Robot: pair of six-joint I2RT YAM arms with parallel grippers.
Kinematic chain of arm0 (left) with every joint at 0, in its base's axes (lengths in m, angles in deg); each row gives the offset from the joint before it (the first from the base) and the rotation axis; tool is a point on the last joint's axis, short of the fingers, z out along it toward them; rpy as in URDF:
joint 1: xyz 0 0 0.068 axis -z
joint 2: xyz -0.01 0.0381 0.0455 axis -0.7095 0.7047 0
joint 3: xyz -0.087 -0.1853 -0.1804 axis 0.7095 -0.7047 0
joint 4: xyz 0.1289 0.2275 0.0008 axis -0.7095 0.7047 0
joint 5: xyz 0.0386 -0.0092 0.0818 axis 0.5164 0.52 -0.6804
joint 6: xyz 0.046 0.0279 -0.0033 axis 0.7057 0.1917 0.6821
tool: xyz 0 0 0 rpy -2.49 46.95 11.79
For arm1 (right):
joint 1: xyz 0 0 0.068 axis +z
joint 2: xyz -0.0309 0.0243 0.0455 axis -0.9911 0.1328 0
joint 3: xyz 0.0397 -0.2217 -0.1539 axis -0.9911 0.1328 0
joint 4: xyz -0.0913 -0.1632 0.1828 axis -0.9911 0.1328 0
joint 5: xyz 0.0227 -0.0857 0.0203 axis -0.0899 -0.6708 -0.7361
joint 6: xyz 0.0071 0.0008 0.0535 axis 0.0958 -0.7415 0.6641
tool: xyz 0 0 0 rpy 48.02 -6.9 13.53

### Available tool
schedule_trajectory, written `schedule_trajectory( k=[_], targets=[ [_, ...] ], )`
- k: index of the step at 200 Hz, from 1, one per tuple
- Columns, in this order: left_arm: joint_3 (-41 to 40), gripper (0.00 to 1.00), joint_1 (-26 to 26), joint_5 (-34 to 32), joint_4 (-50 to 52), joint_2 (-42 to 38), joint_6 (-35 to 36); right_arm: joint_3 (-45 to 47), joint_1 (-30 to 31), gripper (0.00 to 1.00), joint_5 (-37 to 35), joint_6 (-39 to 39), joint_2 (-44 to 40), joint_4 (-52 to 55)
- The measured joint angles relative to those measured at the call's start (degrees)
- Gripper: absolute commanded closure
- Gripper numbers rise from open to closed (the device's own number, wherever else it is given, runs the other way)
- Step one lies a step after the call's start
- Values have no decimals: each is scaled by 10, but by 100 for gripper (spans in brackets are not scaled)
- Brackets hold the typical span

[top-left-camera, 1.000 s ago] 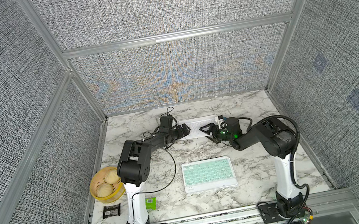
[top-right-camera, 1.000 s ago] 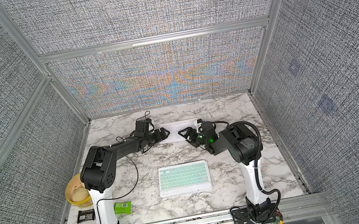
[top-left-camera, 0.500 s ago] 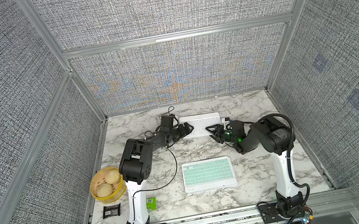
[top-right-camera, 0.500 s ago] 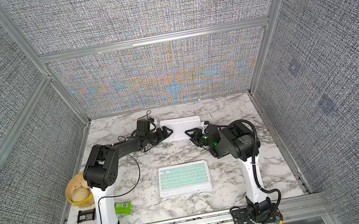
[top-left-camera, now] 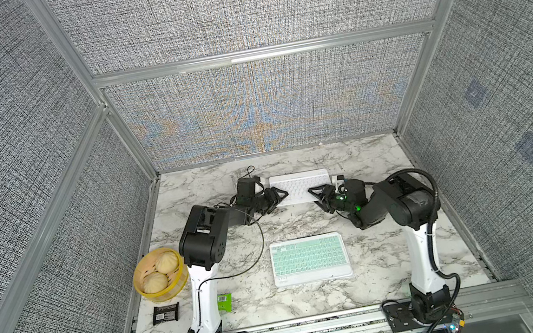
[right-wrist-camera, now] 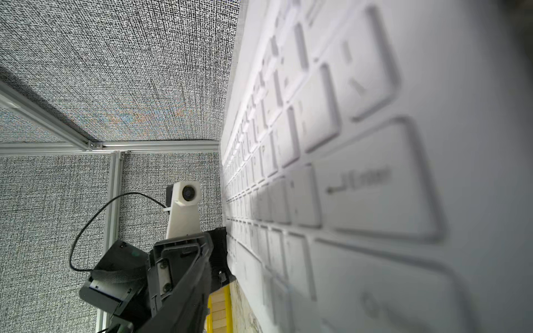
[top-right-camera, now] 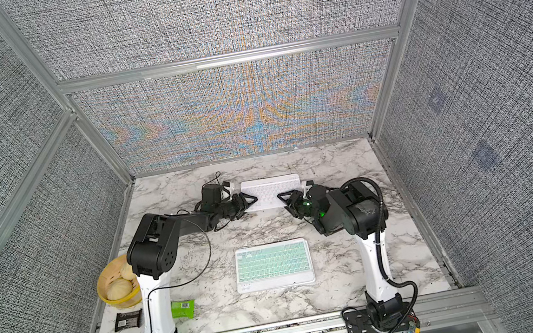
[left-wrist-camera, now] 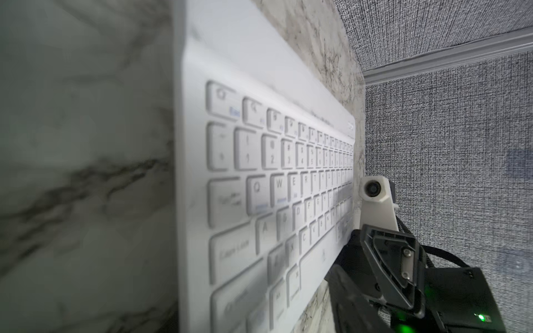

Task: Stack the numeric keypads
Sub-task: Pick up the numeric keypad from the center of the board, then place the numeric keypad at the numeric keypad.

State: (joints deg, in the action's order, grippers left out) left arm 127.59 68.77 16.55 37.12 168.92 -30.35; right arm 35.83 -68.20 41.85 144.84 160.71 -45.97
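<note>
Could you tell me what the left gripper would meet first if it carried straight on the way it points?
The white keypad: the left gripper is closing on its short end, so it would probably push into that edge at once. Beyond, the right gripper holds the opposite end.

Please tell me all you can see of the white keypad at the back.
The white keypad is a thin rectangle, seemingly plastic, with a white frame and white keys facing up. It is level, long side across, at the back middle of the table. The left gripper is closing on one short end, and the right gripper clamps the other with its jaws. Whether it is lifted cannot be told.
</note>
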Motion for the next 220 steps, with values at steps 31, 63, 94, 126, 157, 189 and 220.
schedule_trajectory(
  k=[31, 63, 94, 126, 157, 189, 220],
  targets=[
    [-21, 73, -5, 20, -41, -12, -42, 3, 0, 59, 0, -19, -19, 26],
    [-39, 87, -5, 33, -91, -19, -83, 7, -2, 46, 2, -43, -56, 90],
    [-64, 90, -5, 55, -169, -33, -137, 19, -2, 23, 9, -62, -106, 152],
    [-109, 91, -4, 55, -229, -80, -177, 44, 0, 14, 12, -76, -184, 180],
    [-163, 91, -5, 50, -248, -155, -183, 72, -1, 1, 11, -103, -285, 252],
    [-260, 91, -13, 46, -289, -220, -204, 103, -2, 1, -5, -162, -412, 377],
    [-367, 91, -12, 43, -367, -256, -252, 135, -2, 1, -41, -229, -538, 525]
  ],
)
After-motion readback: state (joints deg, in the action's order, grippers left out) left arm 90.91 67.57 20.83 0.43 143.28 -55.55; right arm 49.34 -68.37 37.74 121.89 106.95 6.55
